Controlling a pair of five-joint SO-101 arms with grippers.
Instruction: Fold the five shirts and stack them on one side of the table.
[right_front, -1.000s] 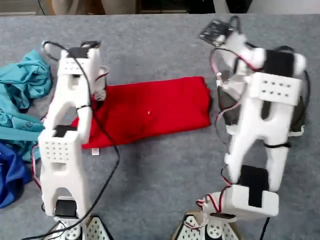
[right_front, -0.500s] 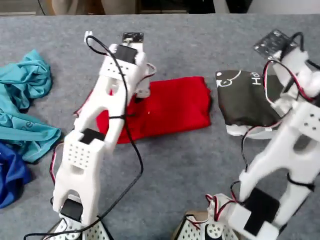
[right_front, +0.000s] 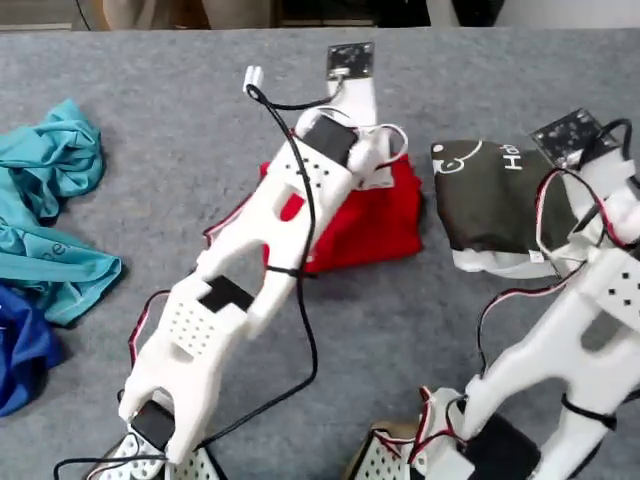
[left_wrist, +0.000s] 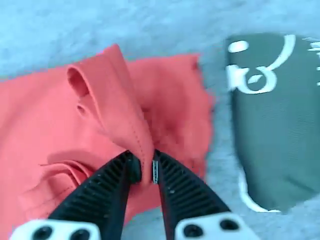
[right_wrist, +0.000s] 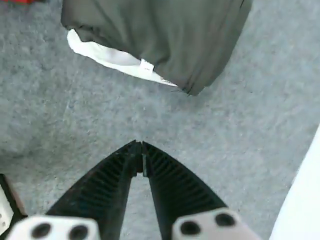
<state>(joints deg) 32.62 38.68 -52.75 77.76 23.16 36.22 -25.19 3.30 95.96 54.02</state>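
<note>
Pinching a raised ridge of cloth, the left gripper (left_wrist: 142, 168) is seen with its black ribbed jaws clamped tight on the red cotton shirt (left_wrist: 172, 112). From the pinch, the held fold is drawn up clear of the rest of the red shirt, which lies partly doubled over itself on the grey felt-covered table (right_front: 400, 320), near the middle and toward the far side. The white left arm (right_front: 250, 270) is stretched diagonally from its base at the near left to that spot.

The right gripper (right_wrist: 141, 157) is seen with its jaws brought together on nothing, hanging over bare felt just near of the folded pile. That pile is made up of a dark grey folded shirt with a white print (right_front: 490, 200), laid on a white folded garment (right_front: 500, 262) whose edge is left showing along the near side. It is placed on the right of the table, just beside the red shirt, with a narrow strip of felt between them. The white right arm (right_front: 590, 330) is raised at the near right.

At the far left edge a crumpled teal shirt (right_front: 50, 200) is heaped, and just near of it a bunched blue shirt (right_front: 20, 350) is left unfolded.
</note>
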